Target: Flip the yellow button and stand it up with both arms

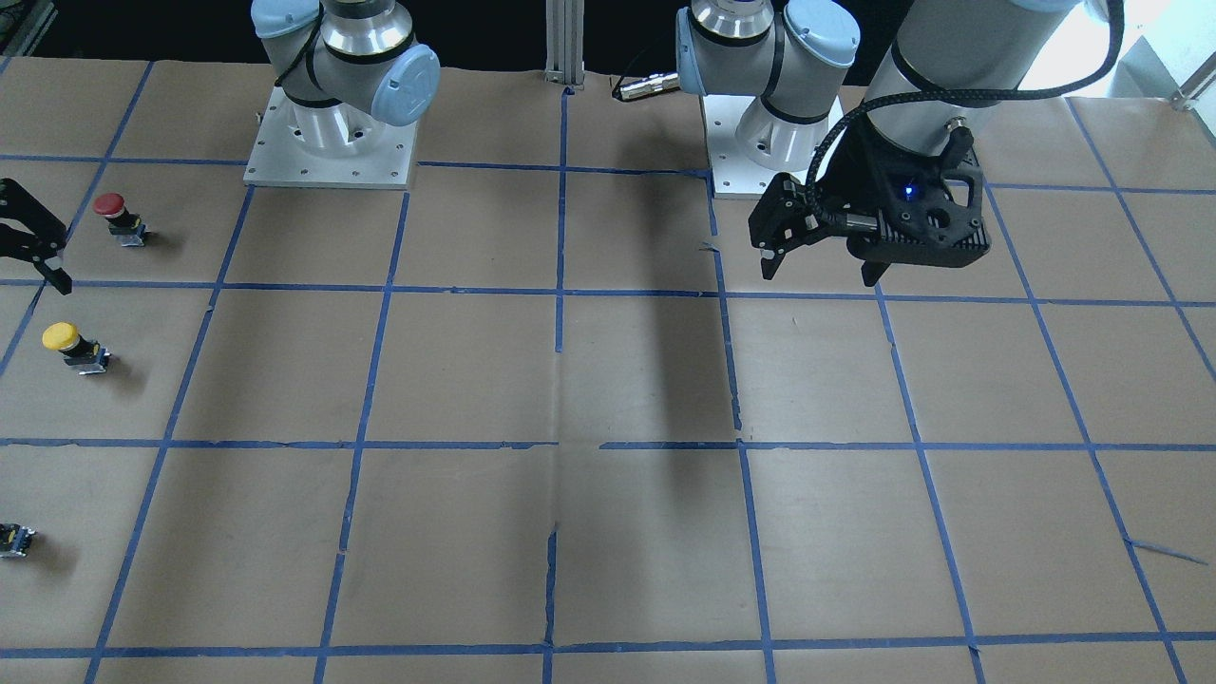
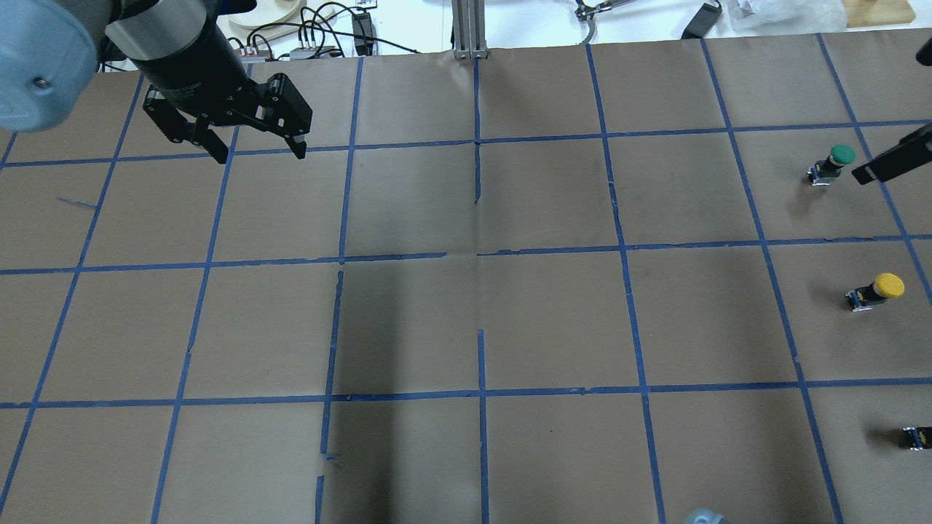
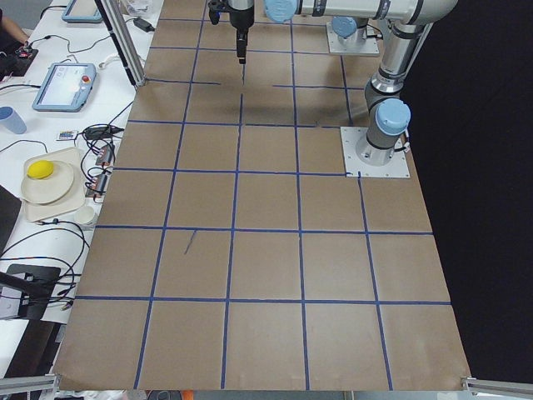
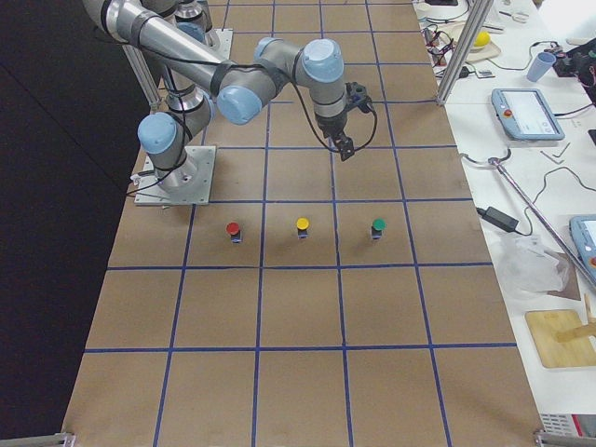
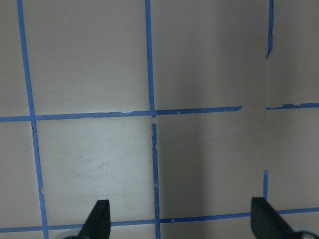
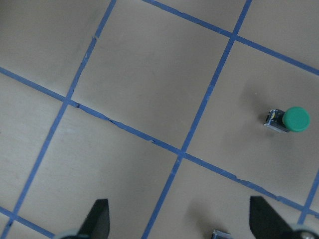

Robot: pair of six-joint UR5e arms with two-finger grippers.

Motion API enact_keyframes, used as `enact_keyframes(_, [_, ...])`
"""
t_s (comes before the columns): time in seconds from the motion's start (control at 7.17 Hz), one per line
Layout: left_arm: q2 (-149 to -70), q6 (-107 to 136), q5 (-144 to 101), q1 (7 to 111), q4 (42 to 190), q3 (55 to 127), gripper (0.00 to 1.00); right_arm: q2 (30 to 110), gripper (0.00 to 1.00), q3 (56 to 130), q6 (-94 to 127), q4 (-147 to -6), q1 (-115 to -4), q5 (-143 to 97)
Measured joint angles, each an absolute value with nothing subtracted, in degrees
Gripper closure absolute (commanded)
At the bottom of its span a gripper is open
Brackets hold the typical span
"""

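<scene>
Round-capped yellow button on blue-taped brown paper; left and right jaws wide apart, empty.

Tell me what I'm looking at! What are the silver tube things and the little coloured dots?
It's a robot. Its left arm and right arm each end in black jaws for pinching. Both pairs are wide open, holding nothing. Four pictures come from cameras around the table: facing the robot, behind it, and at each end. Two come from tiny wrist cameras peeking down between the jaws. The dots are push buttons in a row on the table: red button, yellow button, green button. The right arm hangs near them; the left arm is far off.
</scene>
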State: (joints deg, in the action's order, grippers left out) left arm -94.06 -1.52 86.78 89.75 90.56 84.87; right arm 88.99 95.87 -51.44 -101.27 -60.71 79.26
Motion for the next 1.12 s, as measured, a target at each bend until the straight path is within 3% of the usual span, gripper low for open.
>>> enact_keyframes(1.12, [-93.1, -2.8, 87.5, 89.3, 92.7, 84.1, 0.00, 86.1, 0.00, 85.0, -2.7, -90.5, -91.3, 88.0])
